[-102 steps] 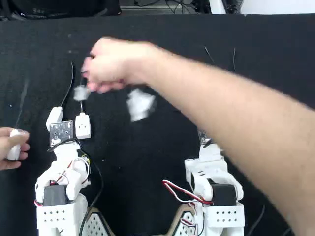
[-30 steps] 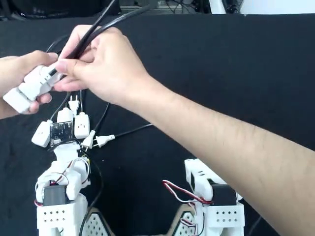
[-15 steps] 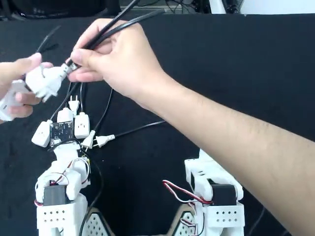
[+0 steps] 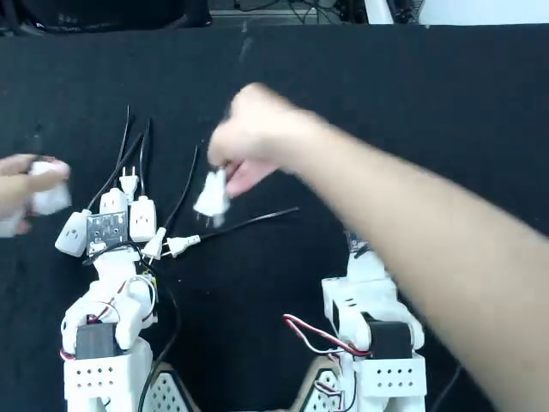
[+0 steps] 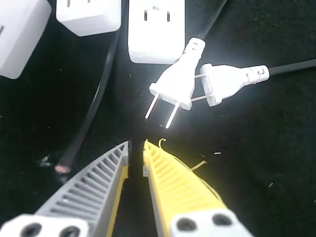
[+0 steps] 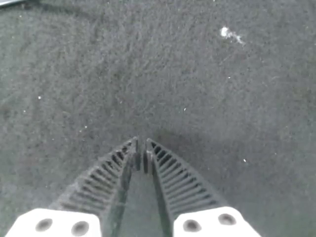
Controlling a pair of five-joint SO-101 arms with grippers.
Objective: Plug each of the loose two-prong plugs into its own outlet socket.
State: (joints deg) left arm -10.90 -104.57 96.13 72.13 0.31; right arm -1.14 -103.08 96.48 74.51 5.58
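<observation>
Two white two-prong plugs (image 5: 173, 89) (image 5: 224, 81) on black cables lie crossed on the black cloth just ahead of my left gripper (image 5: 136, 145), which is slightly open and empty. Beyond them stand three white outlet sockets (image 5: 155, 29) (image 5: 89, 15) (image 5: 19, 34). From above, the plugs (image 4: 154, 245) (image 4: 182, 246) and sockets (image 4: 143, 219) (image 4: 73, 232) cluster around the left arm's tip. A third plug (image 4: 129, 180) lies farther back. My right gripper (image 6: 139, 148) is shut over bare cloth.
A person's arm crosses the table from the right; its hand (image 4: 249, 137) holds a white piece (image 4: 210, 197) at mid-table. Another hand (image 4: 21, 184) at the left edge holds a white piece (image 4: 51, 199). Black cables (image 4: 184, 193) fan out behind the sockets.
The person's hands have parted. The right-side hand dropped from the upper left to mid-table with a white piece. Both arms kept still.
</observation>
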